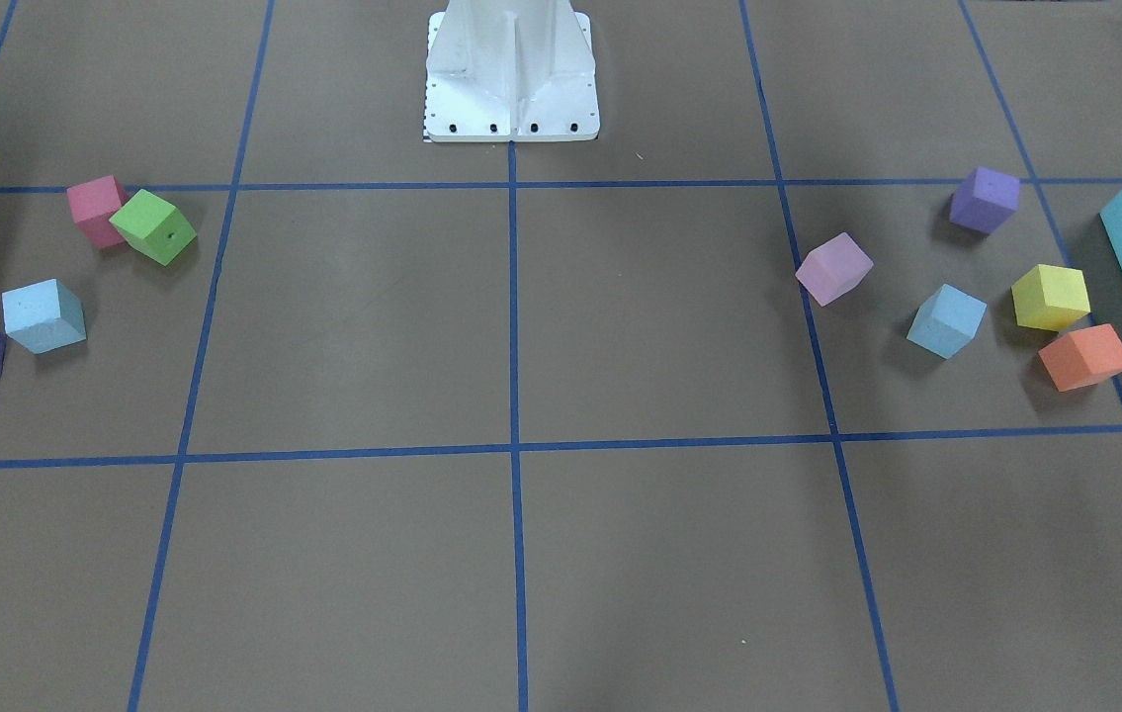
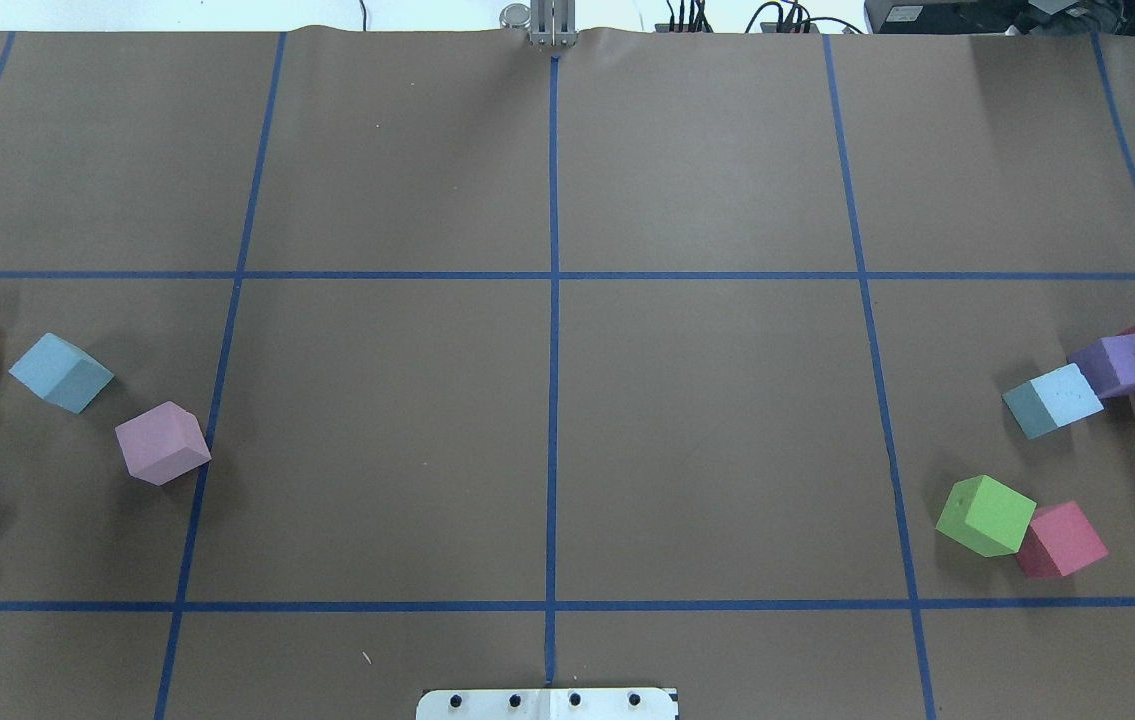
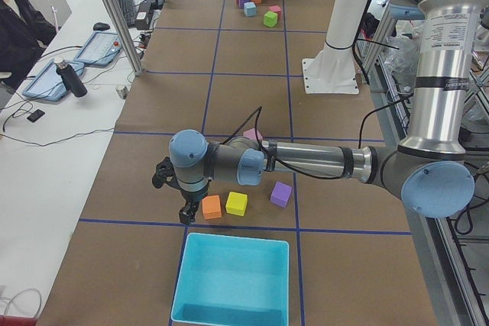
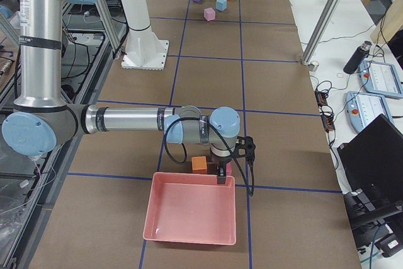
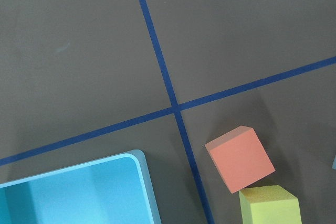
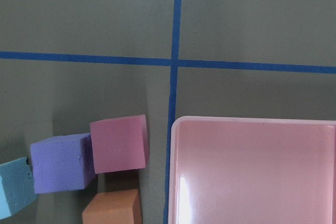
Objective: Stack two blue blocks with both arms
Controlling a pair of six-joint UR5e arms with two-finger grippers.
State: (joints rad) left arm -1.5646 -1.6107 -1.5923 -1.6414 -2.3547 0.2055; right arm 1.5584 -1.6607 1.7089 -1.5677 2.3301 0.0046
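Observation:
One blue block (image 2: 60, 372) lies on the table's left side among other cubes; it also shows in the front view (image 1: 947, 320). The other blue block (image 2: 1053, 400) lies on the right side, touching a purple cube (image 2: 1117, 363); it also shows in the front view (image 1: 44, 315) and at the right wrist view's lower left edge (image 6: 13, 195). My left gripper (image 3: 184, 217) shows only in the left side view, pointing down beside an orange cube (image 3: 212, 206). My right gripper (image 4: 221, 177) shows in the right side view, at the pink tray's far rim. I cannot tell whether either is open.
A turquoise bin (image 3: 233, 280) stands at the left end and a pink tray (image 4: 192, 212) at the right end. Green (image 2: 985, 515), pink, lilac (image 2: 163, 442), yellow (image 1: 1050, 297) and orange cubes lie around both blue blocks. The white pedestal (image 1: 511, 74) stands mid-table.

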